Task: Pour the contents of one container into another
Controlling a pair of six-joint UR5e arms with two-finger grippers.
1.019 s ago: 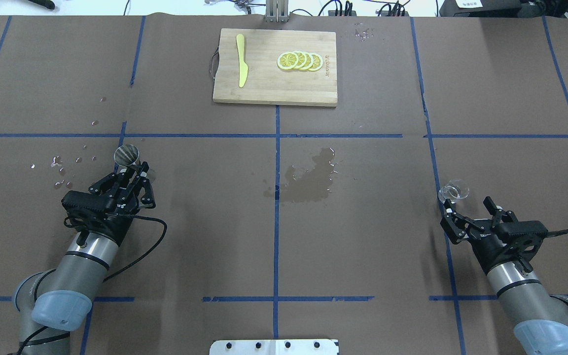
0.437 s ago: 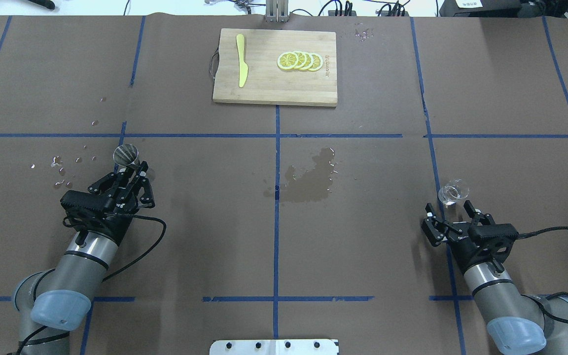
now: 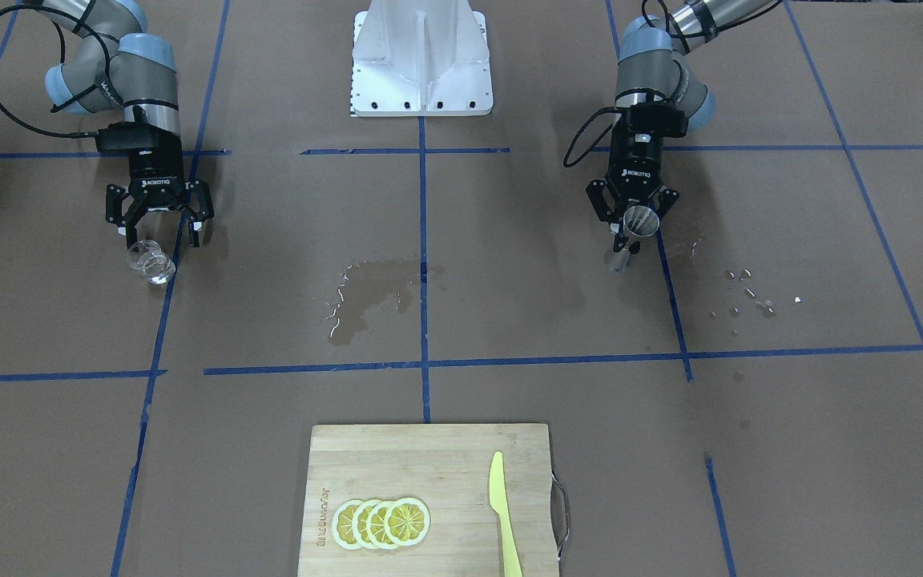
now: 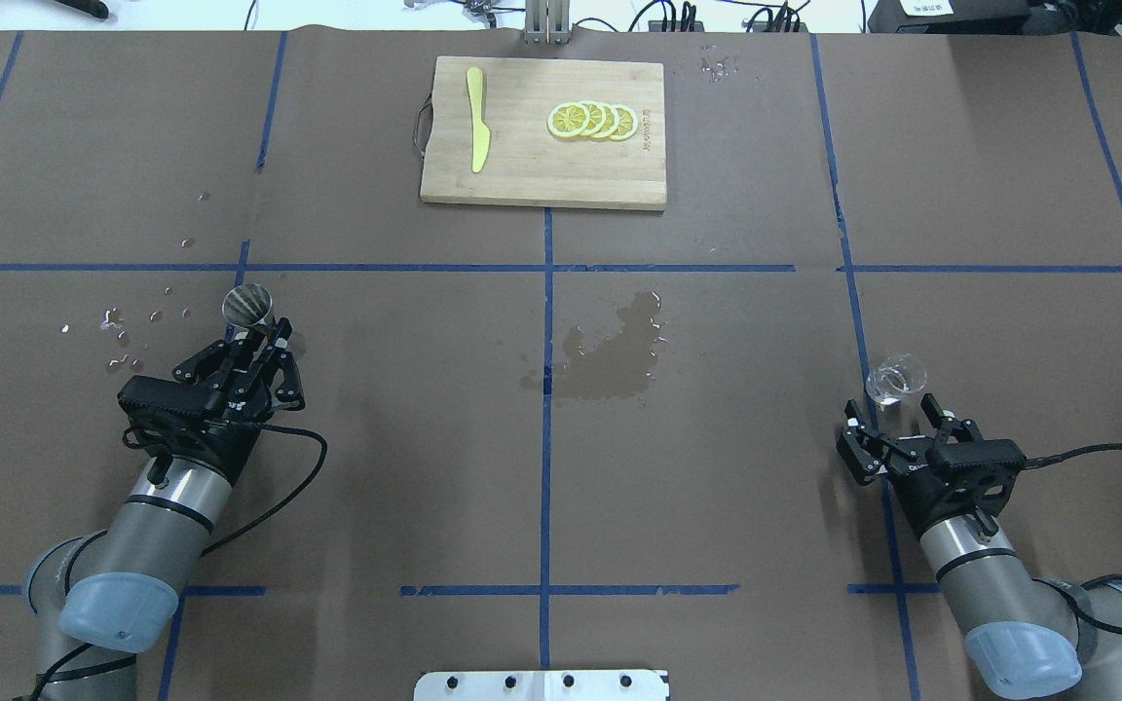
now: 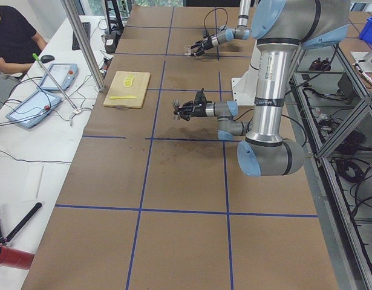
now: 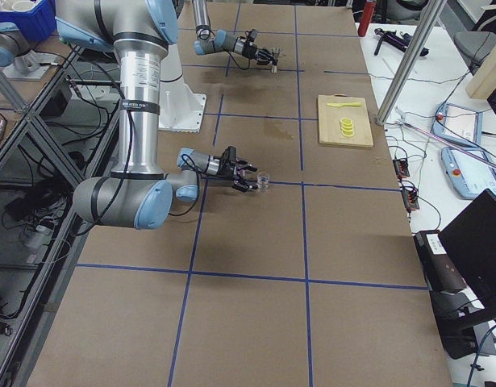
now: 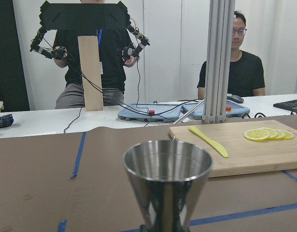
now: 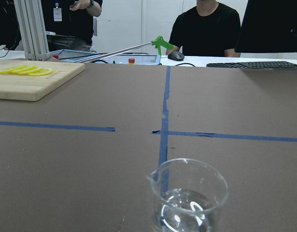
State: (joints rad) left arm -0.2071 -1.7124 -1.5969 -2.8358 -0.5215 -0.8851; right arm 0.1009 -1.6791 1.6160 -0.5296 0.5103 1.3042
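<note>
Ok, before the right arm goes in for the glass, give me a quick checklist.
1. Left gripper shut on the jigger: ok.
2. Jigger upright, mouth up: ok.
3. Right gripper open: ok.
4. Glass between the right fingertips: not ok, it stands just ahead of them.
5. Liquid in the glass: ok, a little at the bottom.
6. Dry ground between the arms: not ok, a wet patch lies there.
</note>
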